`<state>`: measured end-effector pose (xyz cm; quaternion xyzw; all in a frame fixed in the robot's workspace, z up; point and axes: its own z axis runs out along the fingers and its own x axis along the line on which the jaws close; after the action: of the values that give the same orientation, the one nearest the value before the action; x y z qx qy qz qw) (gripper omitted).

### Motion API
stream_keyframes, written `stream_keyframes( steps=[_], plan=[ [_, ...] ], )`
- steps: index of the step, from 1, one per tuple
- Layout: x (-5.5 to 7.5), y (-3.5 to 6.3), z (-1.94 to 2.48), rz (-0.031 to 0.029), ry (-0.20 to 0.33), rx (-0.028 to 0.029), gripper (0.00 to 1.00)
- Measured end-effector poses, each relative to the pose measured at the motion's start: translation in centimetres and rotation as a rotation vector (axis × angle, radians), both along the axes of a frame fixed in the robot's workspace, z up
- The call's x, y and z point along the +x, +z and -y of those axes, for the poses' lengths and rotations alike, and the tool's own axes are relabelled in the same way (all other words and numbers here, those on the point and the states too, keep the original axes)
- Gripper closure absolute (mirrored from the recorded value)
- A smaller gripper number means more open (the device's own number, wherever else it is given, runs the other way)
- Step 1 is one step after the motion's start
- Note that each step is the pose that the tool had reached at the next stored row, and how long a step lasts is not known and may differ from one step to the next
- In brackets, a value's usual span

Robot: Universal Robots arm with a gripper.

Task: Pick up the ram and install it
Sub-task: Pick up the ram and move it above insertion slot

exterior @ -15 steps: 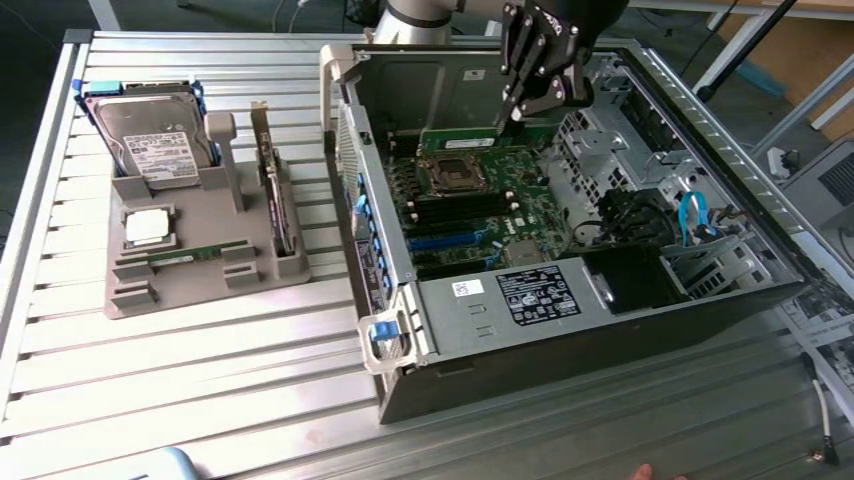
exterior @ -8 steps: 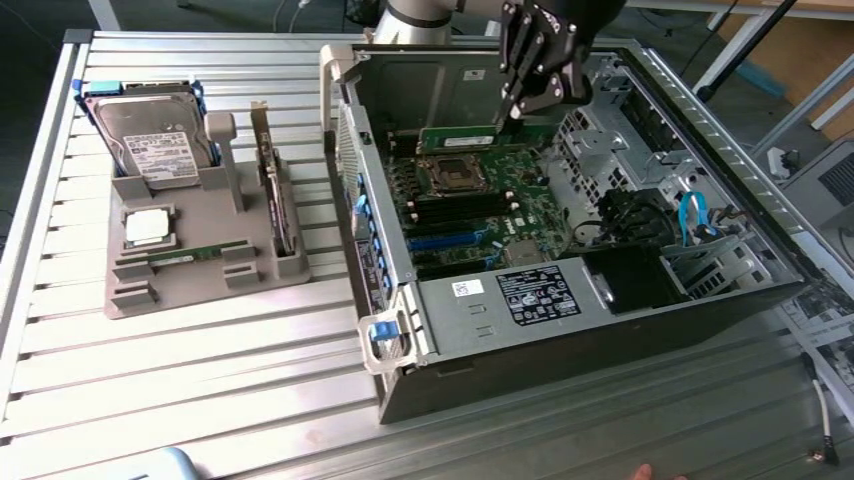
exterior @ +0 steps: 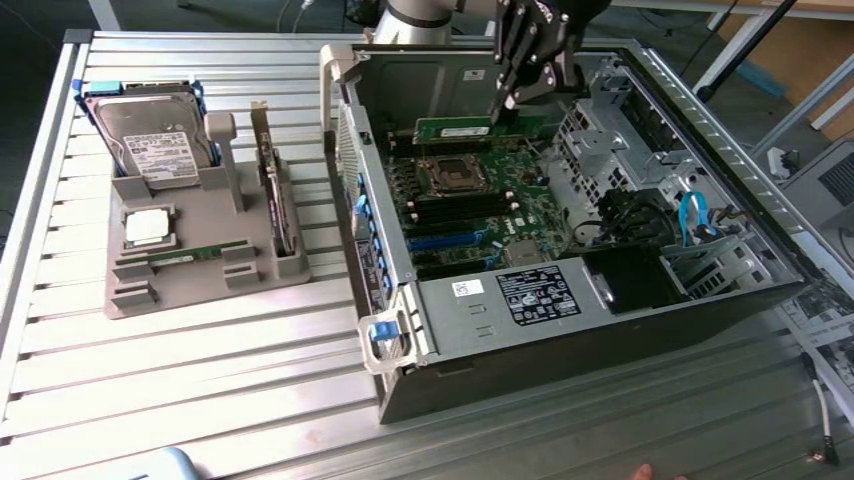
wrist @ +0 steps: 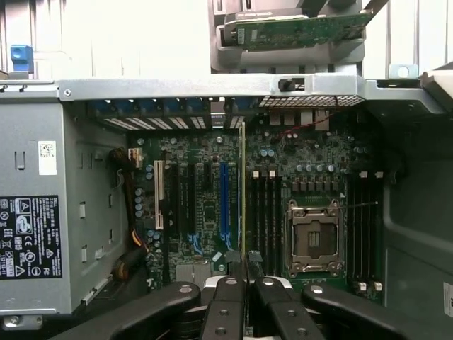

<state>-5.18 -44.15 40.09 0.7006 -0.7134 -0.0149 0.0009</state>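
item 1, the ram (exterior: 467, 130): a thin green stick, held level and on edge in the upper centre of the exterior view. it is inside the open computer case (exterior: 427, 85), well above the motherboard (exterior: 507, 215) and just above the processor socket (exterior: 447, 175) in the frame. in the wrist view we see it edge-on, as 1 thin line running away from the camera.

item 2, the gripper (exterior: 514, 100): pressed together on the ram's upper edge, with 1 of the fingers (wrist: 228, 304) on each face of the stick. we see no tilt in the hold.

item 3, the memory slots (wrist: 265, 212): black and parallel, running beside the socket. the ram's line lies parallel to them and just beside the nearest 1. its lower edge is still clear of the slots.

item 4, handling note: we judge the step in hand to be seating the stick.
- done well, it means keeping the stick parallel to 1 slot with both ends level.
- the press should go straight down, with no twist.
- the notch should meet the slot's key, and the end latches should stand open; we cannot make out either.
- the risk, as we judge it, is landing on the ridge between 2 slots.

item 5, the grey tray (exterior: 200, 290): at the exterior view's left, well apart from the case. it holds a hard drive (exterior: 147, 140), an expansion card (exterior: 274, 200) and 1 more green stick (exterior: 200, 252).
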Motion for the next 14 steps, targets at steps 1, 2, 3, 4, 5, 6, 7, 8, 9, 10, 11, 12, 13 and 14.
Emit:
stream_keyframes(
  steps=[1,2,3,4,5,6,7,8,9,10,11,12,13,14],
  plan=[
    [0.0,0.0,0.0,0.0,0.0,0.0001,0.88],
    [0.0,0.0,0.0,0.0,0.0,0.0001,0.88],
    [0.0,0.0,0.0,0.0,0.0,0.0,0.88],
    [0.0,0.0,0.0,0.0,0.0,0.0,0.88],
    [0.1,0.0,-0.01,0.0,0.0,0.0,0.88],
    [0.3,0.0,-0.01,0.0,0.0,0.0001,0.88],
    [0.6,0.0,-0.01,0.0,0.0,0.0,0.88],
    [0.9,0.0,-0.01,0.0,0.0,0.0,0.88],
    [1.1,0.0,0.0,0.0,0.0,0.0,0.88],
    [1.4,0.0,-0.01,0.0,0.0,0.0,0.88],
    [1.8,0.0,0.0,-0.0001,0.0,0.0,0.88],
    [2.0,0.0,0.0,0.0,0.0,0.0,0.88],
    [2.4,0.0,0.0,0.0,0.0,0.0002,0.88],
    [2.7,-0.01,0.0,0.0,0.0,0.0002,0.88]
  ],
)
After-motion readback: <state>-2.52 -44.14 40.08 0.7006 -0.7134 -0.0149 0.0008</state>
